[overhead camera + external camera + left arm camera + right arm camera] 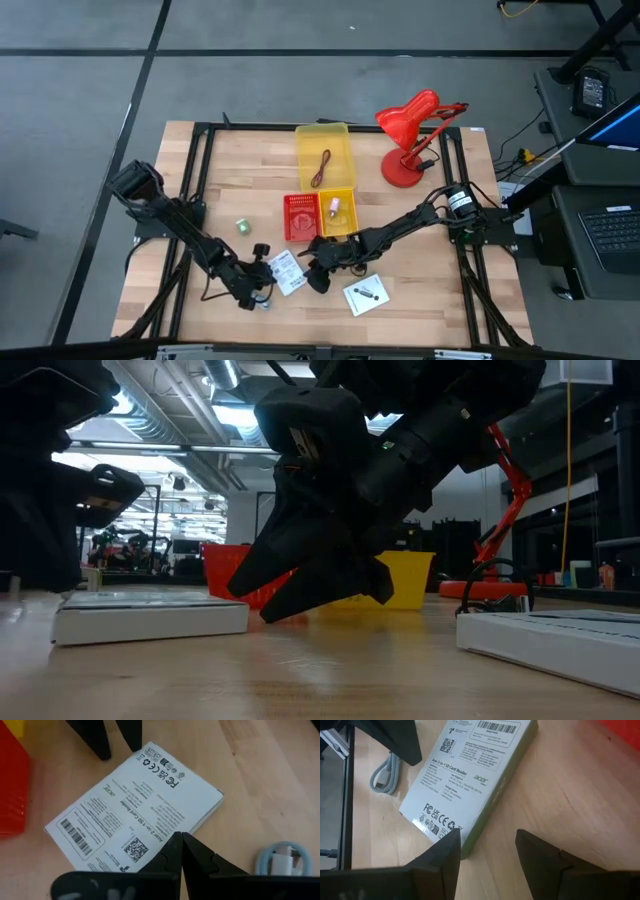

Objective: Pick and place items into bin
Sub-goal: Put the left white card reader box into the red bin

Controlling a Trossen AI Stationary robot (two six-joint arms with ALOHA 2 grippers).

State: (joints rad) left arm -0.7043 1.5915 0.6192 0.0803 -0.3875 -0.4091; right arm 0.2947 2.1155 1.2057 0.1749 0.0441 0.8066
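A white printed packet lies flat on the wooden table, near the front. My left gripper is shut, and its tips stand at one long edge of the packet. My right gripper is open at the packet's opposite end. One of its fingers is right at a packet corner. A second white packet lies to the right. A dark red cord lies in the yellow bin. A small green piece sits on the table. My left gripper's shut fingertips overlap the packet's long edge, coming in at a slant from above. Whether they touch it cannot be told. My right gripper has one finger right at the packet's corner. Whether that finger touches cannot be told.
A pale coiled cable lies beside my left gripper. A red tray and a small yellow compartment sit in front of the bin. A big red desk lamp stands at the far right.
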